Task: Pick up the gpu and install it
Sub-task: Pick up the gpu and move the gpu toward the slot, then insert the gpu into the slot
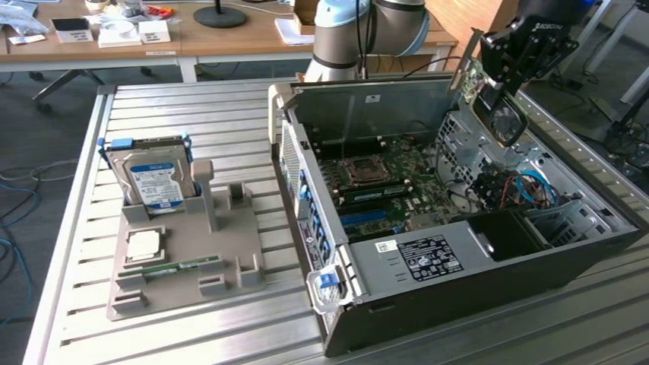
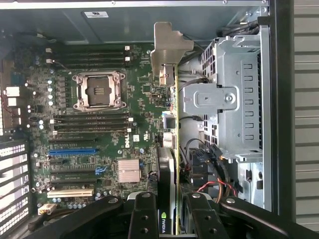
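Bearing computer case (image 1: pixel 476 293) beneath gpu (image 1: pixel 504 122): slatted table (image 1: pixel 203 114)

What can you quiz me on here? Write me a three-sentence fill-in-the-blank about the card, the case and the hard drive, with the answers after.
1. The claw is shut on the gpu, held over the open computer ____.
2. The hard drive stands to the exterior view's ____ of that case.
3. The hard drive's label is blue and ____.

Missing words: case; left; white.
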`<state>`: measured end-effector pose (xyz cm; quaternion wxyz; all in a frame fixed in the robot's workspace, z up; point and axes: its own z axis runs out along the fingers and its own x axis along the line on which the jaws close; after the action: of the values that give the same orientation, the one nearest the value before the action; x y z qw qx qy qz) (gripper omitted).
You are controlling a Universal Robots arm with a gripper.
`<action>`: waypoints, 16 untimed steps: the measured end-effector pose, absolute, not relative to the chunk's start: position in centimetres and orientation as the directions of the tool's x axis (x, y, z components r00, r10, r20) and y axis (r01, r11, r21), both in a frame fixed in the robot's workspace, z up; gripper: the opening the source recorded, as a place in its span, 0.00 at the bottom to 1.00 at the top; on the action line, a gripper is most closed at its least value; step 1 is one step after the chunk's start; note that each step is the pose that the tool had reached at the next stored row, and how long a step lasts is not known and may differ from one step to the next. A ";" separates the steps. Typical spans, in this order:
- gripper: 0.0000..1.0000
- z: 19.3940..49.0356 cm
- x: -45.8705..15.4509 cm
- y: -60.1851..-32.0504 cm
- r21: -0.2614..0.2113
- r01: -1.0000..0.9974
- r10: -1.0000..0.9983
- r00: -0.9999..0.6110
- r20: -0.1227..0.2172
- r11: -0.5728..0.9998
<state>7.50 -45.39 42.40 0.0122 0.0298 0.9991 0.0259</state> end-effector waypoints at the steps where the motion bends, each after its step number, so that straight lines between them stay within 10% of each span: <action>1: 0.27 42.4 7.5 -45.4 0.053 0.059 0.060 -0.998 -0.023 0.997; 16: 0.27 42.2 7.3 -45.4 0.053 0.059 0.060 -0.998 -0.023 0.997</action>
<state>7.28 -45.39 42.16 0.0122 0.0298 0.9991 0.0259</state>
